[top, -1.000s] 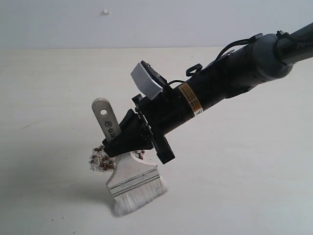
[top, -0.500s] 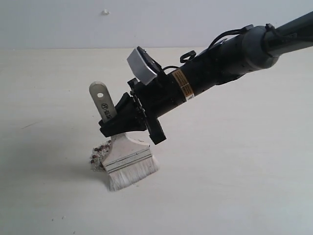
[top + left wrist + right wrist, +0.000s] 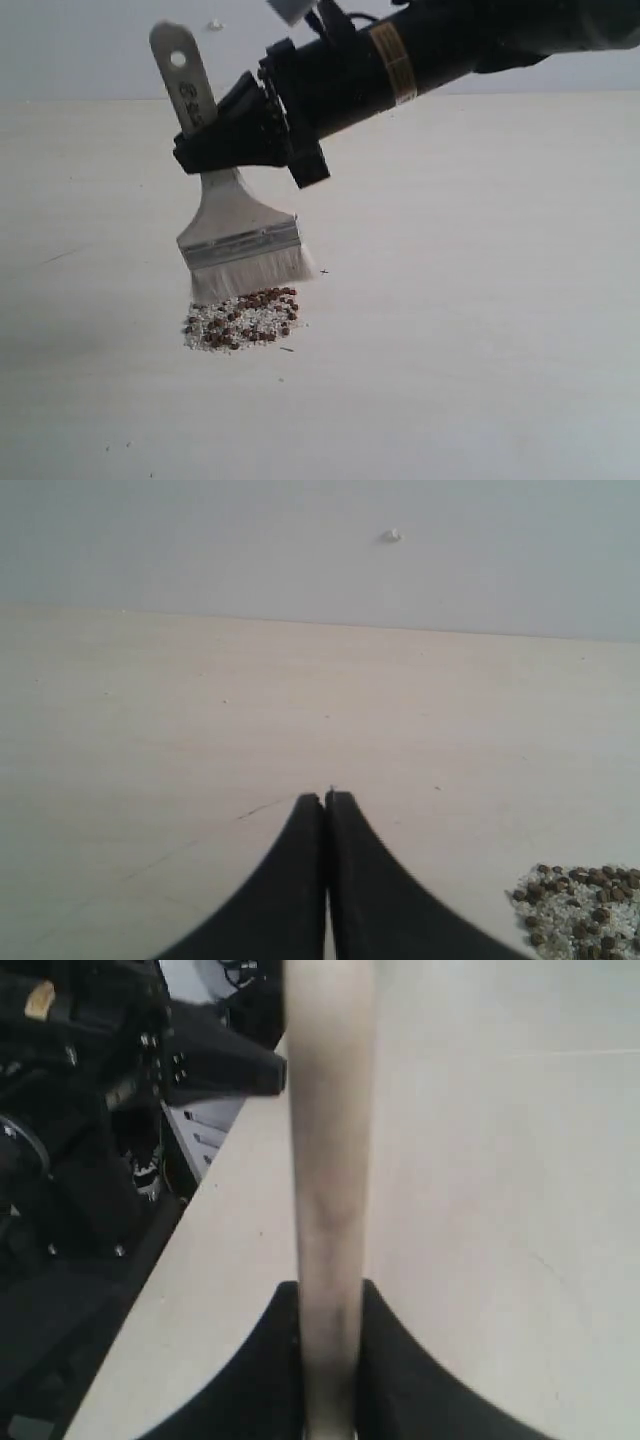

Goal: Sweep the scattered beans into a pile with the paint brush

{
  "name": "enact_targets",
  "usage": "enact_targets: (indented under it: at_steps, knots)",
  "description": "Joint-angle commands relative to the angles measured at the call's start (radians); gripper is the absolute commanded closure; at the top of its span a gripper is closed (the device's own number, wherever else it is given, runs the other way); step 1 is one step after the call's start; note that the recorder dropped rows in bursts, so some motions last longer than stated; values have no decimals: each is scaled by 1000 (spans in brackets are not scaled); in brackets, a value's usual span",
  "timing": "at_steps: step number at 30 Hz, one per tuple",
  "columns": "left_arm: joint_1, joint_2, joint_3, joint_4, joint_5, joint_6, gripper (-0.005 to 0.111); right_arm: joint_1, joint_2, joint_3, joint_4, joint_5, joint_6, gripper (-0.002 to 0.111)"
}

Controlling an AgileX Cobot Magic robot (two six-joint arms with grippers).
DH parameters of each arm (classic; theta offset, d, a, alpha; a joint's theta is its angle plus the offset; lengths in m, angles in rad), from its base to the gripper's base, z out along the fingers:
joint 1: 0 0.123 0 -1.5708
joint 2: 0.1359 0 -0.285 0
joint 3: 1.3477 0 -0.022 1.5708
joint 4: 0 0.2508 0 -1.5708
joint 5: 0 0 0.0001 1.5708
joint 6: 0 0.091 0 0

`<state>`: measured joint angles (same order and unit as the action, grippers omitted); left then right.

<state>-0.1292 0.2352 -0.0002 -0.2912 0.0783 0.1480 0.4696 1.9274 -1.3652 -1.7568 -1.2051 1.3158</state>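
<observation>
The paint brush hangs in the air, bristles down, just above and behind the pile of brown beans and whitish grains on the pale table. My right gripper is shut on the brush's wooden handle, which runs between the black fingers in the right wrist view as a pale bar. The handle's end with its hole sticks up past the gripper. My left gripper is shut on nothing, well above bare table, with the pile off to one side of it.
The table is a pale wood surface with a grey wall behind. A few stray specks lie near the pile. In the right wrist view the table's edge and dark equipment beyond it show.
The right arm has lifted the brush up and back off the table, away from the pile. The whole pile now shows. The left gripper has stayed shut.
</observation>
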Motion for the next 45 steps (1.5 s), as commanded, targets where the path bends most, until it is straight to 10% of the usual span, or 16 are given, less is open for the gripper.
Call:
enact_targets:
  at_steps: [1,7,10,23,45]
  knots:
    - [2,-3,0,0,0,4,107,68,-173,65,12,573,223,108]
    - [2,-3,0,0,0,4,107,420,-207,260,28,1821,312,108]
    - [2,-3,0,0,0,4,107,557,-97,315,12,2118,493,108]
    - [2,-3,0,0,0,4,107,693,101,311,12,2153,808,108]
    - [2,-3,0,0,0,4,107,693,58,192,28,2092,773,108]
